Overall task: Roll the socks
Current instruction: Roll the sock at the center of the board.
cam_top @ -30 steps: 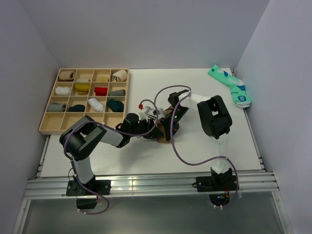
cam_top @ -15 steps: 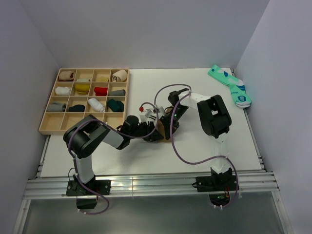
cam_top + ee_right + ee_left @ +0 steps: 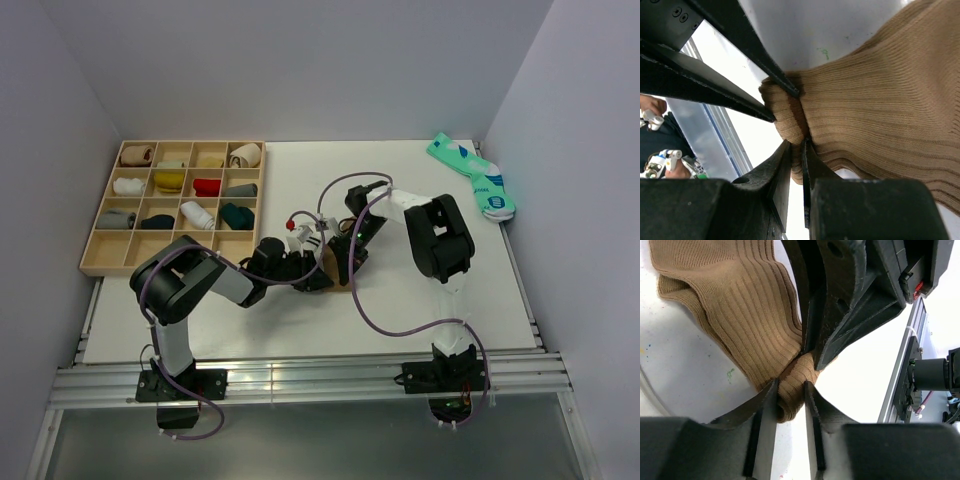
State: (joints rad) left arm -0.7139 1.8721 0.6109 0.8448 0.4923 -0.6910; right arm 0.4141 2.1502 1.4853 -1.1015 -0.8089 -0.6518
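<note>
A ribbed tan-brown sock (image 3: 740,305) lies on the white table at mid-table, and only a small brown patch of it (image 3: 325,260) shows between the two grippers in the top view. My left gripper (image 3: 791,392) is shut on the sock's folded end. My right gripper (image 3: 796,150) faces it from the other side and pinches a fold of the same sock (image 3: 880,90). The two grippers (image 3: 318,268) (image 3: 340,260) almost touch. A teal pair with white-blue marks (image 3: 472,175) lies at the far right corner.
A wooden compartment tray (image 3: 100,265) holding several rolled socks stands at the back left. Grey walls close in the table on the left, back and right. A metal rail (image 3: 300,380) runs along the near edge.
The left arm has lowered slightly, and its jaws have narrowed onto the sock's end. The right gripper has held its grip in place.
</note>
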